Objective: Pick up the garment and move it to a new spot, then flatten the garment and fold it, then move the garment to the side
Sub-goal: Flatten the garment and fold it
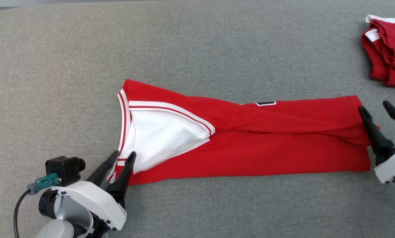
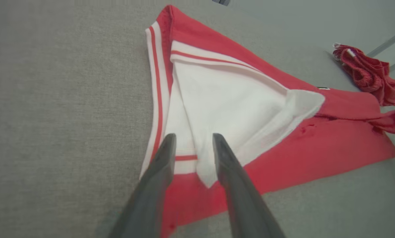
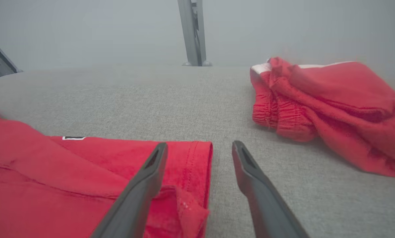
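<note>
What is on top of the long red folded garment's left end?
A white triangular fabric panel with red-striped edging lies over the red garment; the layers beneath that panel are covered.

Two red garments on a grey fabric-covered surface [image 1: 197, 39]
A long red garment [image 1: 267, 148] with white striped trim lies folded lengthwise across the middle, left to right; a crumpled red garment [image 1: 387, 56] sits well apart at the far right.

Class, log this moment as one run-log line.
garment: red-and-white, folded lengthwise on grey table | left gripper: open at striped end | right gripper: open at hem
</note>
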`<state>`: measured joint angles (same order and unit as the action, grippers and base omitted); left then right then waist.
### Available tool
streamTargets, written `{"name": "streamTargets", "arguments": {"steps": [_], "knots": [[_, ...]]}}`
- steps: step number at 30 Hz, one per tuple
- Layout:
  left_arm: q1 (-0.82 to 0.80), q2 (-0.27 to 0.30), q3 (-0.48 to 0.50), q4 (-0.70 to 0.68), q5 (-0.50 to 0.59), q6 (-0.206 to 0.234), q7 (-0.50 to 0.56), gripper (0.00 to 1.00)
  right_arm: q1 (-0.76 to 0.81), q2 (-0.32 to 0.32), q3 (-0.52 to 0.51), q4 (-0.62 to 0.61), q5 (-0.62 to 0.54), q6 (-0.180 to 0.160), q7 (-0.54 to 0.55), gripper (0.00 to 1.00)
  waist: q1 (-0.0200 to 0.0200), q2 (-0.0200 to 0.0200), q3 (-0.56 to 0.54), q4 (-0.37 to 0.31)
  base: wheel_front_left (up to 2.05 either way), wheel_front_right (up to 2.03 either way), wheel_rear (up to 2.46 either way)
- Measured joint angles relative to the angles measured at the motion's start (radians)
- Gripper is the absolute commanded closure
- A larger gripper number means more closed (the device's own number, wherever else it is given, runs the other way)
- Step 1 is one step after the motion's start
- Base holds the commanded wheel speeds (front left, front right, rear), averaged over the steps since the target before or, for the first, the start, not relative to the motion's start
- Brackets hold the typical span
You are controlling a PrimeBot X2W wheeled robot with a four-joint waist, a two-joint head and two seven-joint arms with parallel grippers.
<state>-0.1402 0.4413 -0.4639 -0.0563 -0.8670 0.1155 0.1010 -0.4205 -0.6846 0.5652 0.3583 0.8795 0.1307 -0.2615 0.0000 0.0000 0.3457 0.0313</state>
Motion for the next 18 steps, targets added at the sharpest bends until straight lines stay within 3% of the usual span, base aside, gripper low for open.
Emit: {"name": "streamTargets", "arguments": {"steps": [8, 12, 18], "knots": [[-0.020, -0.039, 0.045, 0.016, 0.072, 0.051, -0.160, 0.00, 0.049, 0.160, -0.222, -0.113, -0.229, 0.000, 0.000, 0.00, 0.0000, 0.0000, -0.030, -0.008, 0.00, 0.00, 0.00], [-0.035, -0.079, 0.063, 0.038, 0.131, 0.080, -0.288, 0.00, 0.079, 0.253, -0.256, -0.147, -0.330, 0.000, 0.000, 0.00, 0.0000, 0.0000, -0.053, -0.015, 0.00, 0.00, 0.00], [-0.036, -0.139, 0.085, 0.075, 0.221, 0.105, -0.357, 0.00, 0.108, 0.375, -0.248, -0.163, -0.431, 0.000, 0.000, 0.00, 0.0000, 0.0000, -0.098, -0.023, 0.00, 0.00, 0.00]]}}
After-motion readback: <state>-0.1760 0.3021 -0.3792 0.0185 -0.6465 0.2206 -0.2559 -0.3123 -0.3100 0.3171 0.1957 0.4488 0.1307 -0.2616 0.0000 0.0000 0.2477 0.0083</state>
